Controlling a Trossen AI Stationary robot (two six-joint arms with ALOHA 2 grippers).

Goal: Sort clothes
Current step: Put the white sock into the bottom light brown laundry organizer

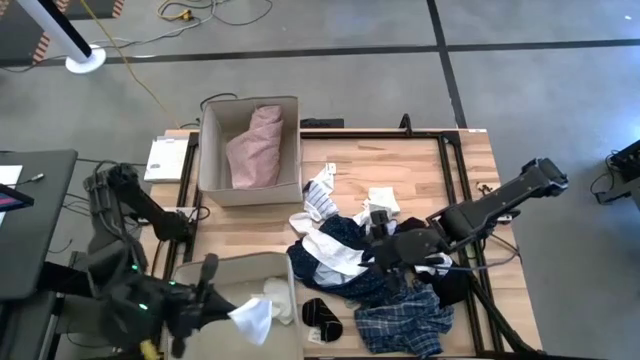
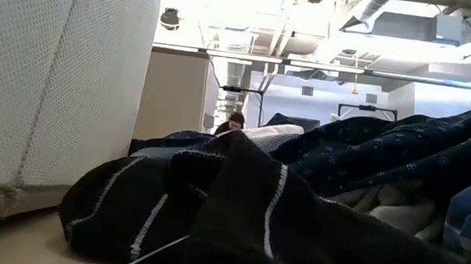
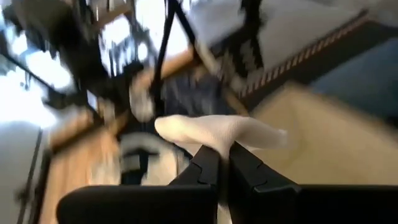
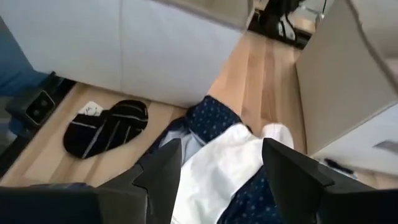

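Clothes (image 1: 375,275) heaped on the bench (image 1: 250,225): left gripper (image 1: 235,312) pinches a white garment (image 1: 250,320) above the near box (image 1: 235,275), release likely next; right gripper (image 4: 221,171), fingers wide, hovers over a white piece (image 4: 217,168).

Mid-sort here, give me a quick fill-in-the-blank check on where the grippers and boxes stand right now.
1. The left gripper is shut on a ____ garment over the near box.
2. The far box holds a ____ garment.
3. The right gripper hangs with its jaws ____ above the clothes pile.
4. The dark socks lie on the ____.

Missing words: white; pink; open; table
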